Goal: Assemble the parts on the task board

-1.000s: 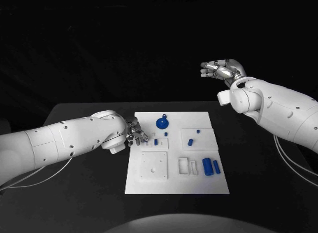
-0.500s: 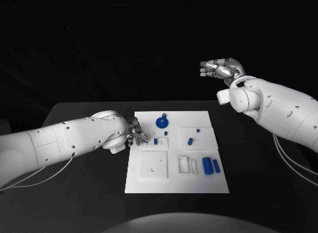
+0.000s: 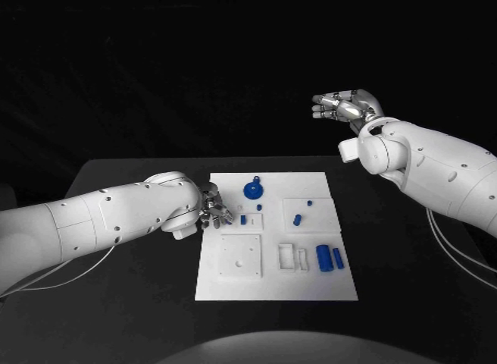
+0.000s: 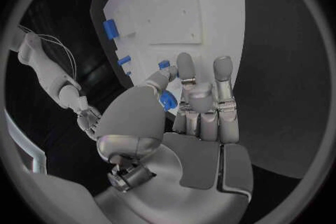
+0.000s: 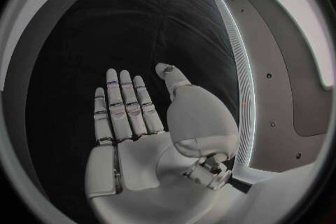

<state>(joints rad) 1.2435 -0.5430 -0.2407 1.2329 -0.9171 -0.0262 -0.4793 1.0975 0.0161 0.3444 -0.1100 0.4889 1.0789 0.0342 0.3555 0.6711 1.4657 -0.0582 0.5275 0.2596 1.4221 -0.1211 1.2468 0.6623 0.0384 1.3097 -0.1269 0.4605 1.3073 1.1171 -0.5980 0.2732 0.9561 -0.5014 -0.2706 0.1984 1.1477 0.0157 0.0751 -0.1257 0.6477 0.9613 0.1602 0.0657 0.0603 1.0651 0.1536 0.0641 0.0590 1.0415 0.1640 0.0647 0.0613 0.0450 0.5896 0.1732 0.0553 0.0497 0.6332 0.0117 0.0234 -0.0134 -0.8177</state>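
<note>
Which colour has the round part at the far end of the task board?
Blue; the round part shows best in the head view.

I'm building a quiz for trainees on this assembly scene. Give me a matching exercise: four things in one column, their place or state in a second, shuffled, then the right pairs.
Things:
1. left hand
2. right hand
3. round blue part
4. two blue cylinders

Places or states:
A. raised beyond the table's far edge, holding nothing
B. lying side by side near the task board's right edge
C. at the board's left edge, pinching a small blue part
D. near the board's far end

Pairs: 1-C, 2-A, 3-D, 4-B
</note>
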